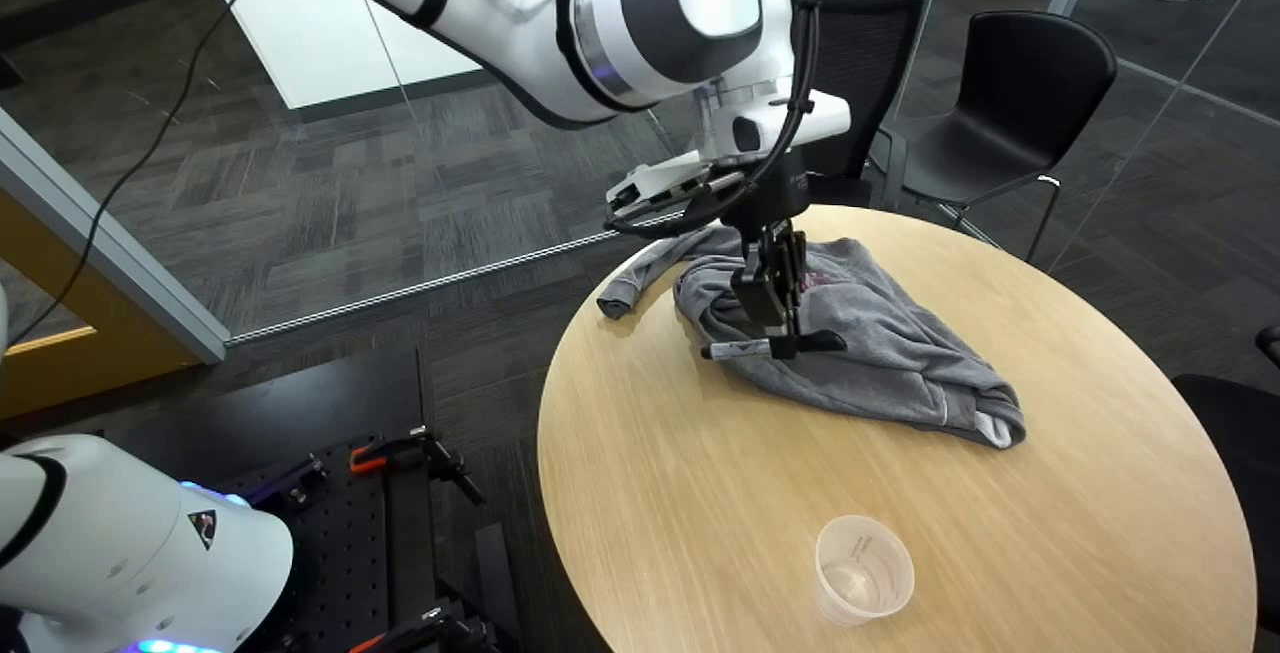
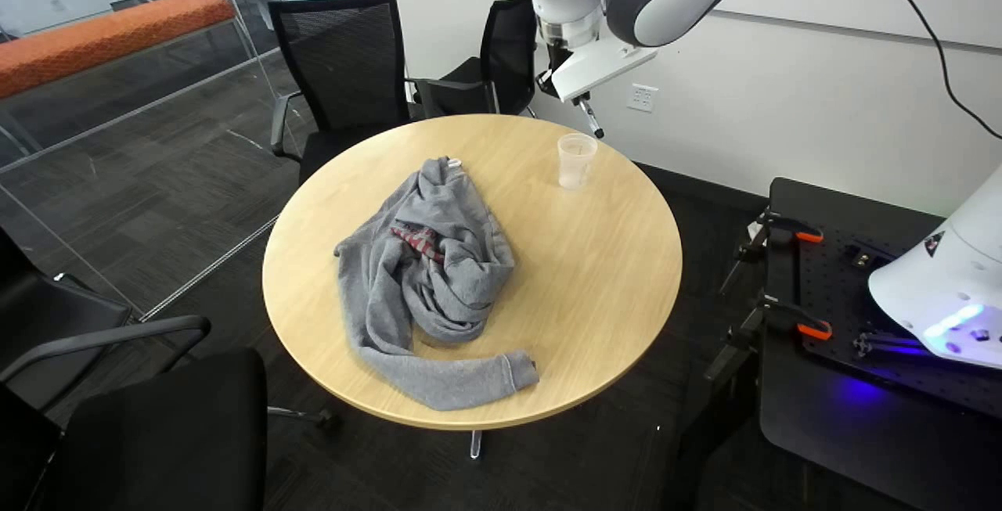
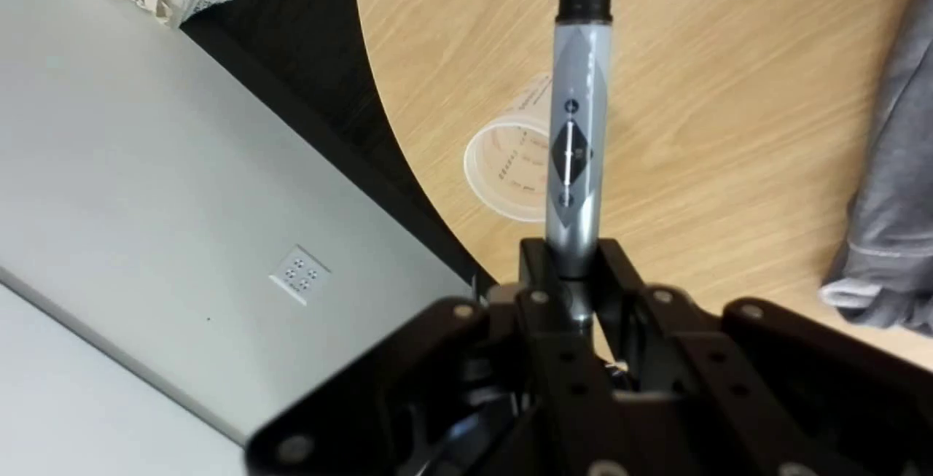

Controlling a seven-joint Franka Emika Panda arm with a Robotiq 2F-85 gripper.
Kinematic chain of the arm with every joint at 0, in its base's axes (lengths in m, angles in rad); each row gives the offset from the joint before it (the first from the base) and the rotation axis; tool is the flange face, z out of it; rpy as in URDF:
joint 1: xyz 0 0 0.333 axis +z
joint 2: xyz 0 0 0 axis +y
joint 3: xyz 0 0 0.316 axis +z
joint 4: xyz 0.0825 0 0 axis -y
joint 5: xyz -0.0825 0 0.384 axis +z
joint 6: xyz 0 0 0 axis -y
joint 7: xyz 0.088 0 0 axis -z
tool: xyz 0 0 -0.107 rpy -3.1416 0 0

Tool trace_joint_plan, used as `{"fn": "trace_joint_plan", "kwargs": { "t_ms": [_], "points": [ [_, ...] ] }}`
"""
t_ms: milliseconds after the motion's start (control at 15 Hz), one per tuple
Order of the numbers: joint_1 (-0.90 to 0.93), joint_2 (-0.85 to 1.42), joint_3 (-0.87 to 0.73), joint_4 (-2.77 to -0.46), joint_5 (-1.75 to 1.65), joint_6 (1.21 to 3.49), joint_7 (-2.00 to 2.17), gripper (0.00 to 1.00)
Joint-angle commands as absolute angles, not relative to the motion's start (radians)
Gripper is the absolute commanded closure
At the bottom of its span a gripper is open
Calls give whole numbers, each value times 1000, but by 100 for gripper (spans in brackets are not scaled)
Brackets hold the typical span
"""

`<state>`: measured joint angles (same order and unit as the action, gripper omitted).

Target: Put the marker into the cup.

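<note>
My gripper [image 1: 786, 343] is shut on the marker [image 1: 735, 349] and holds it in the air above the table. The marker has a grey-white body with a black end and lies across the fingers, roughly level. In the wrist view, the marker [image 3: 579, 119] sticks out ahead of the fingertips [image 3: 572, 261]. The marker [image 2: 592, 117] also shows in an exterior view, where the fingers are mostly hidden behind the white mount. The clear plastic cup [image 1: 864, 570] stands upright on the table, also seen in an exterior view [image 2: 574, 165]. In the wrist view, the marker partly covers the cup [image 3: 506, 170], which is lower down.
A crumpled grey sweatshirt [image 2: 438, 284] lies on the round wooden table [image 2: 595, 276]. The cup stands near the table's edge, by a wall with an outlet [image 2: 642, 98]. Black chairs [image 1: 1030, 83] stand around the table. The robot's base stands on a separate black table [image 1: 330, 413].
</note>
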<state>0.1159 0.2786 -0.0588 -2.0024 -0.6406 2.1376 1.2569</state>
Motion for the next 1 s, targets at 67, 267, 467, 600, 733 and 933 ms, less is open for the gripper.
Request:
{"fn": "trace_joint_plan", "kwargs": {
  "t_ms": [67,267,467,600,733,933],
  "points": [
    [144,317,-88,-1940,-766,2050,1512,95],
    [112,308,-63,-1966,-751,2087,1480,81],
    [131,310,-80,-1957,-798,2050,1565,95],
    [144,318,-90,-1949,-871,2021,1704,95],
    [145,336,-82,-1941,-932,1987,1832,95],
    [149,373,-70,-1923,-993,1918,2011,95]
  ]
}}
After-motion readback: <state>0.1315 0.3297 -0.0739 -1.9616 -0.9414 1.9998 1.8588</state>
